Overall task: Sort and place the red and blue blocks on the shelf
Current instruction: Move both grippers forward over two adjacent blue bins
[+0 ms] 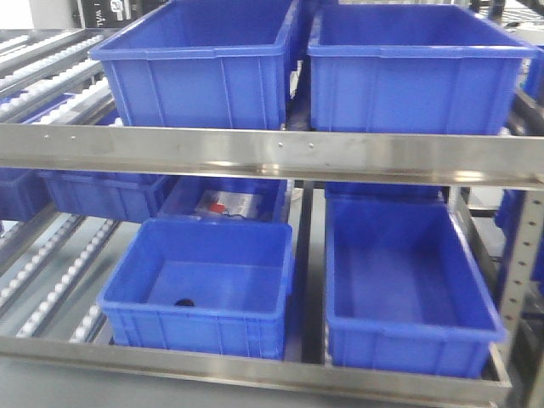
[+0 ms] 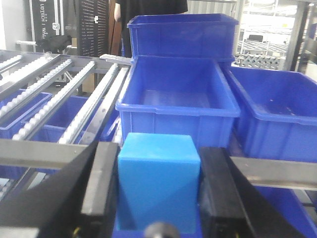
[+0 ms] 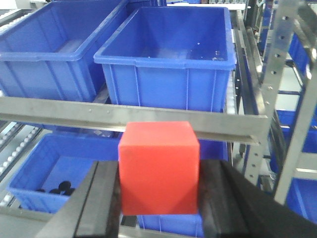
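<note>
From the front, the grey shelf [image 1: 272, 155] holds two big blue bins [image 1: 204, 85] on top and more below. A small dark thing [image 1: 184, 303], too blurry to name, lies in the lower left bin [image 1: 200, 327].

At the left wrist, the left gripper [image 2: 159, 153] squeezes the blue block [image 2: 158, 191] between its black fingers [image 2: 101, 178]. White roller rails [image 2: 64, 109] run on the left.

At the right wrist, the right gripper [image 3: 157, 166] squeezes the red block [image 3: 158, 148] in front of the steel front lip [image 3: 74, 116]. An empty top bin [image 3: 168, 84] sits behind it.
</note>
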Motion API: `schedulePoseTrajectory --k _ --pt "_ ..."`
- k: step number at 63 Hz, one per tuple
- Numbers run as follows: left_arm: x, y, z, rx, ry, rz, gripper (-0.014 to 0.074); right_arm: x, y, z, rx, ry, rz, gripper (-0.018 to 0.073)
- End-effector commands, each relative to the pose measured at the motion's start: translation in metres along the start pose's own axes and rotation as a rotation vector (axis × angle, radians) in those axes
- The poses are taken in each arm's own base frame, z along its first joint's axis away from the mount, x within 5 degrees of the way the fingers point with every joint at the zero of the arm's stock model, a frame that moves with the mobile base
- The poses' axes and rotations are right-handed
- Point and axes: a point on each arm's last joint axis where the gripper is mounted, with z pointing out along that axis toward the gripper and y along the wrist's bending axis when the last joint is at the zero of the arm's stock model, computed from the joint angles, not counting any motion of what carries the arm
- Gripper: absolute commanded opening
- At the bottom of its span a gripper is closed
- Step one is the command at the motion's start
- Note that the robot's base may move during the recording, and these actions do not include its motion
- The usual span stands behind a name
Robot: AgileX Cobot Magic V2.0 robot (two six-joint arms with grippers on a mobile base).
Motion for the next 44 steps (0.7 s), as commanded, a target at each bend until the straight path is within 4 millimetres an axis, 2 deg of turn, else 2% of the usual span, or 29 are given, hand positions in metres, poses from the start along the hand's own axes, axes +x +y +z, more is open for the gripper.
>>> schedulePoseTrajectory --k 1,44 --pt "-0.0177 -0.0011 -0.0009 0.005 -0.111 -0.009 0.0321 -0.017 0.0008 -0.0019 0.0 -0.113 -0.005 0.0375" --pt "-0.0177 -0.0011 -0.0009 0.005 -0.111 -0.009 0.0321 -0.017 0.0008 -0.0019 0.0 -0.113 -0.005 0.0375"
